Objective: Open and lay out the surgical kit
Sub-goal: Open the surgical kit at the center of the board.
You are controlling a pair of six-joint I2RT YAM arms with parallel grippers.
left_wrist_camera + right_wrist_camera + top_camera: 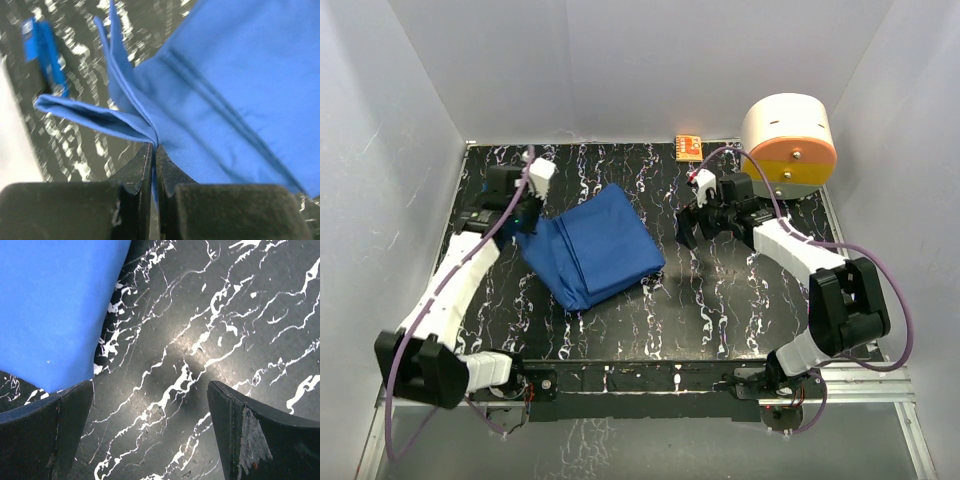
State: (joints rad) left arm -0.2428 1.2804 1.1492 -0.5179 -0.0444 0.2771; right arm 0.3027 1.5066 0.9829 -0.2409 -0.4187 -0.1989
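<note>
The surgical kit [595, 245] lies as a folded royal-blue cloth bundle on the black marbled table, left of centre. My left gripper [527, 222] is at the bundle's left corner, shut on a fold of the blue cloth [150, 131]; the pinched layers fan out from its fingertips [145, 155]. My right gripper [692, 222] hovers open over bare table to the right of the bundle, nothing between its fingers [65, 410]. The blue cloth [55, 305] fills the upper left of the right wrist view. Tray, instruments and packets are hidden inside the wrap.
A big cream-and-orange cylinder [788, 140] stands at the back right, close behind the right arm. A small orange box [688, 147] lies at the table's far edge. White walls enclose the table on three sides.
</note>
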